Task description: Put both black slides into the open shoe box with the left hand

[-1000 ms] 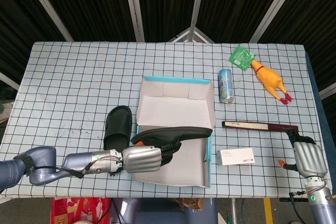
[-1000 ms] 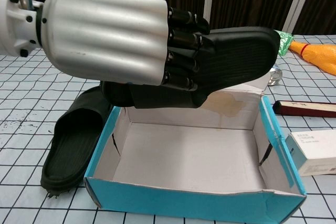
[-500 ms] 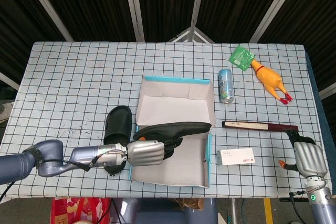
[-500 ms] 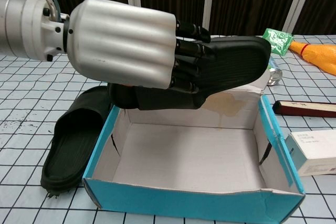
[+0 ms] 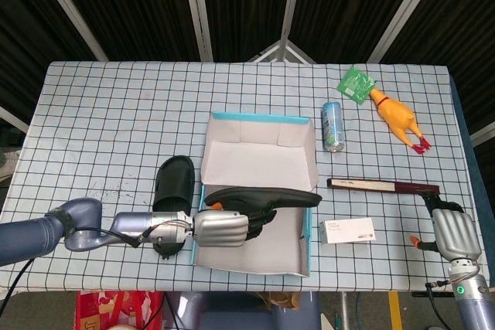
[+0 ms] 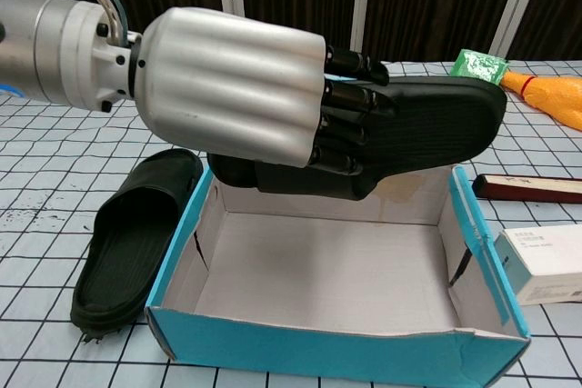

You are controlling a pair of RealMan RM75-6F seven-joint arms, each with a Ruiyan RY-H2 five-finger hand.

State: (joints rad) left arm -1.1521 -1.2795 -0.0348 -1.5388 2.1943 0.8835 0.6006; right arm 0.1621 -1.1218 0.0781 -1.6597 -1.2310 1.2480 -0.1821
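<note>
Your left hand (image 6: 236, 88) has its dark fingers (image 6: 350, 124) curled against the sole of one black slide (image 6: 427, 124), gripping it lengthwise with the silver back of the hand facing the chest camera; in the head view that same hand (image 5: 220, 228) sits at the lower centre of the frame with the slide (image 5: 267, 197) held above the open shoe box (image 5: 259, 260), its heel end reaching out over the box's right wall. The box interior shows bare cardboard, and the held slide hangs clear of the floor, crossing the upper part of the opening in the chest view, where the blue box front (image 6: 336, 347) fills the bottom of the frame. The second black slide (image 5: 174, 183) lies flat on the checked table (image 5: 116, 113) just left of the box, beside your forearm. To the right of the box you have a small white carton (image 5: 347, 230) near its lower corner, a long dark red stick (image 5: 384, 185) above that, and a blue can (image 5: 332, 126) lying just off the upper right corner. Farther up right lie a green packet (image 5: 356, 84) and a yellow rubber chicken (image 5: 397, 118). Your right hand (image 5: 455, 236) rests at the lower right edge, well apart from the box; its fingers are not visible, so I cannot tell how they lie
</note>
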